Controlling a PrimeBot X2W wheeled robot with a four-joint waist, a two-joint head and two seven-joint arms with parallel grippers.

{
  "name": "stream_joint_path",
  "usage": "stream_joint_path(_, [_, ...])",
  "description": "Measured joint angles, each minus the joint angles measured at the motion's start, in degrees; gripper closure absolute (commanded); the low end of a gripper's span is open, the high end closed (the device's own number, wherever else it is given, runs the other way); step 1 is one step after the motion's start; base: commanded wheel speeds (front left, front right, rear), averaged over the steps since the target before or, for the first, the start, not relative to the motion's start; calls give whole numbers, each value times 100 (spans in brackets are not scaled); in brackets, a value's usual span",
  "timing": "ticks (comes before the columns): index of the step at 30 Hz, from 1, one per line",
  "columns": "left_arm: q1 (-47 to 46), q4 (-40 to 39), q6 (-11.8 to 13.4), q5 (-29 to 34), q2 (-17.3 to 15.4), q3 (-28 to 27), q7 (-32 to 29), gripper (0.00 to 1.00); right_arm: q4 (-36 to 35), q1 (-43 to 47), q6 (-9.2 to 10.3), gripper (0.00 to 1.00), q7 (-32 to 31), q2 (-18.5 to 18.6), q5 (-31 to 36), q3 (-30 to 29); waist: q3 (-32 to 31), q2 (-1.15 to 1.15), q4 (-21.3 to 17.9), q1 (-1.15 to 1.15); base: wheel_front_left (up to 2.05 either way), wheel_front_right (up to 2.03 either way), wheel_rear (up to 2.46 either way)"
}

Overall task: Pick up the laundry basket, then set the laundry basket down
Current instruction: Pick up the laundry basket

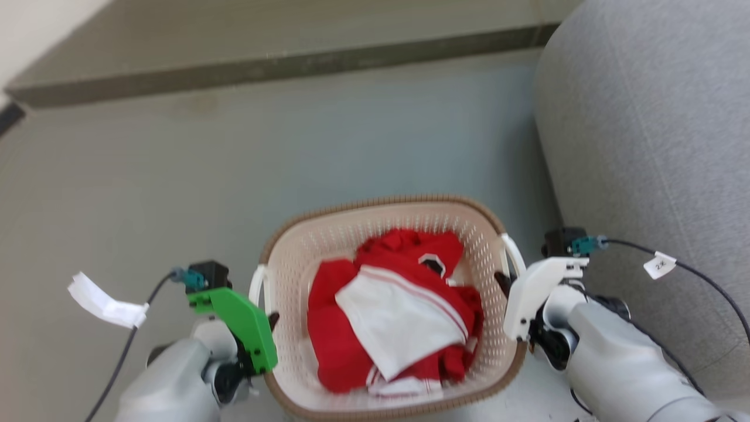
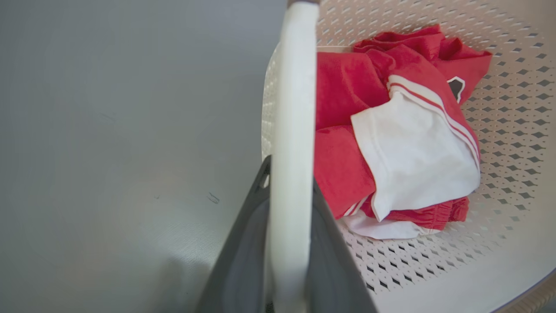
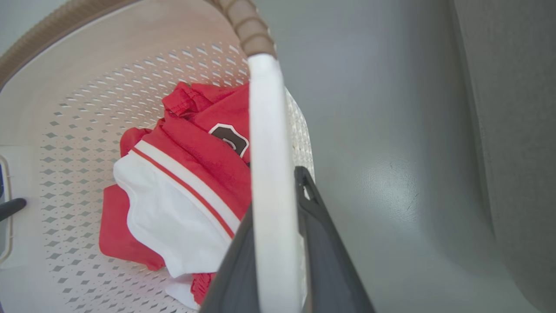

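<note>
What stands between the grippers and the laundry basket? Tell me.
Nothing visible: the left gripper is shut on the laundry basket's left handle, the right gripper on its right handle. A grey sofa stands beside, not between.

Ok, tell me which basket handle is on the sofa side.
The handle clamped by the right gripper, next to the grey sofa; the other, in the left gripper, is away from it.

Home room suggested, grey fabric sofa [image 1: 644,146] seen on smooth grey floor [image 1: 293,146], red-and-white clothes [image 1: 398,310] held in laundry basket [image 1: 328,237]
</note>
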State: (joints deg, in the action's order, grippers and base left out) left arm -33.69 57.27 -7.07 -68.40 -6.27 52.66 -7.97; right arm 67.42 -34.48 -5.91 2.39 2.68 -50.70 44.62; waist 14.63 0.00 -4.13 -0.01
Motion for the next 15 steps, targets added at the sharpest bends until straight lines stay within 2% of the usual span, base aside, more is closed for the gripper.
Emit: stream_joint_path(15, [403, 499, -5, -202, 234, 112, -468, 100, 178, 451, -60, 100, -649, -37, -244, 94, -1056, 0, -153, 0, 0, 0, 0])
